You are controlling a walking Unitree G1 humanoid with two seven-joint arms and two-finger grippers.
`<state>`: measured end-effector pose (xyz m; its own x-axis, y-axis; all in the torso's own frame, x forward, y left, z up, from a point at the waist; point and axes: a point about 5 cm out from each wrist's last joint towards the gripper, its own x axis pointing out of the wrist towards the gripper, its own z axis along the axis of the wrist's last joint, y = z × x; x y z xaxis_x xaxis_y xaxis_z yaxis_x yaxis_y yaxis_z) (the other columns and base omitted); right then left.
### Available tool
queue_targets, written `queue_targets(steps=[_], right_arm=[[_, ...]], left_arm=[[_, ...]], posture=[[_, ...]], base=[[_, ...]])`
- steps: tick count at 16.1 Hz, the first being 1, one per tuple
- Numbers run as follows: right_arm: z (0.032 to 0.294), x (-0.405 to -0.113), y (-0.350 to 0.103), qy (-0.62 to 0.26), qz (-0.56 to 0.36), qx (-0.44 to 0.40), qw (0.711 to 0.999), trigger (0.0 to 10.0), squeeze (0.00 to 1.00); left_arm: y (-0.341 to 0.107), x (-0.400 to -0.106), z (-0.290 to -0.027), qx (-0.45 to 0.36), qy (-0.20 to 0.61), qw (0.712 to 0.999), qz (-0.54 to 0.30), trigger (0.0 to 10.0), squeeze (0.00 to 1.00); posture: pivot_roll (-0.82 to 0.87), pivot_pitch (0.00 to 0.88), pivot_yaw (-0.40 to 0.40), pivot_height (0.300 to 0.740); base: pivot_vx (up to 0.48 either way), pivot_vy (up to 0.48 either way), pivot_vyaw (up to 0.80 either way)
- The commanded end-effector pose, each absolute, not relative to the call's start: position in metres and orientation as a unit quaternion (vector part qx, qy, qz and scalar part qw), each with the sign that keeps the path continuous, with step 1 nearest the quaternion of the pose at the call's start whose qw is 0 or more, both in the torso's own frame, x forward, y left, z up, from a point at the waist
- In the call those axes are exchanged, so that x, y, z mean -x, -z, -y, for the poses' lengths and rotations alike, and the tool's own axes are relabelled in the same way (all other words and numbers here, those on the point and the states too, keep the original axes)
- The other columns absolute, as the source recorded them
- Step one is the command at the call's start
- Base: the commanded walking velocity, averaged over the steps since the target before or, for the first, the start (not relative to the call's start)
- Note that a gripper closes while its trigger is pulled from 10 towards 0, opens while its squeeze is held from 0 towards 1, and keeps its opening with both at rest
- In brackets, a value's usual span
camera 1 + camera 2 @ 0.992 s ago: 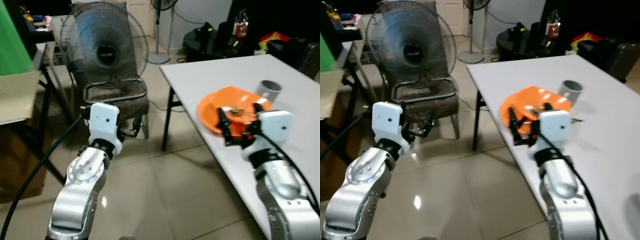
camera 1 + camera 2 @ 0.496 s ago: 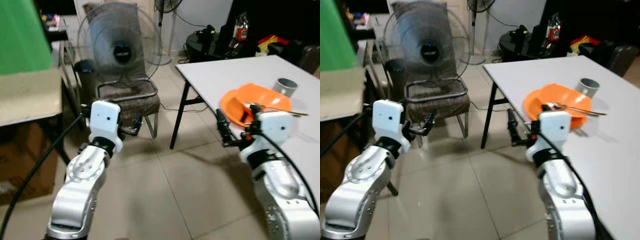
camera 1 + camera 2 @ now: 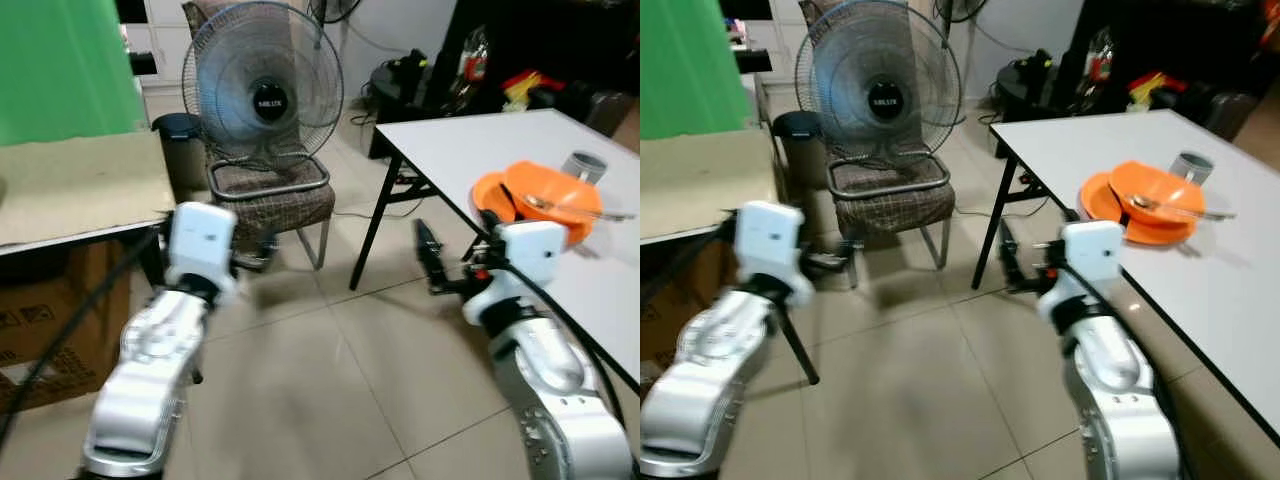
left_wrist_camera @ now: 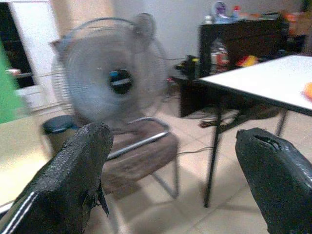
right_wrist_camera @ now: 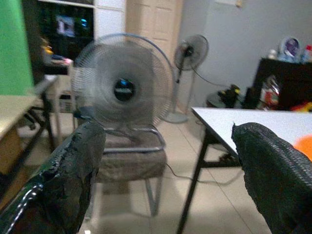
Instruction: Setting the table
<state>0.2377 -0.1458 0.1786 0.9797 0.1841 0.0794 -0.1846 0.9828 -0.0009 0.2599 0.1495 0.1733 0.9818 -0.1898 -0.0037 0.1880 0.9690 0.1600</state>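
Orange bowl with spoon on bench, beyond right gripper | likely light, rigid, slick plastic; grip rim | both grippers wide, empty; left gripper moving

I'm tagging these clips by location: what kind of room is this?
Probably a lived-in home room used for dining and storage: a white table bearing orange plates with a spoon, a fan propped on a chair, and cluttered dark shelving behind.
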Motion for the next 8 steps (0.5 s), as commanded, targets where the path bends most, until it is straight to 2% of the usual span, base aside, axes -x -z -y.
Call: queue_targets(steps=[1,8], right_arm=[[0.1517,-0.2382,-0.1788,-0.083,0.036,-0.001,0.996,10.0,1.0],[0.1521,-0.2374,-0.179,-0.084,0.036,-0.002,0.996,10.0,1.0]], left_arm=[[-0.1737,-0.2611,-0.1412,-0.075,0.113,0.991,0.004,10.0,0.0],[-0.174,-0.2634,-0.1379,-0.075,0.119,0.99,0.006,10.0,0.0]], posture=[[0.06,0.0,-0.055,0.74],[0.06,0.0,-0.054,0.74]], base=[[0.0,0.337,0.0],[0.0,0.339,0.0]])
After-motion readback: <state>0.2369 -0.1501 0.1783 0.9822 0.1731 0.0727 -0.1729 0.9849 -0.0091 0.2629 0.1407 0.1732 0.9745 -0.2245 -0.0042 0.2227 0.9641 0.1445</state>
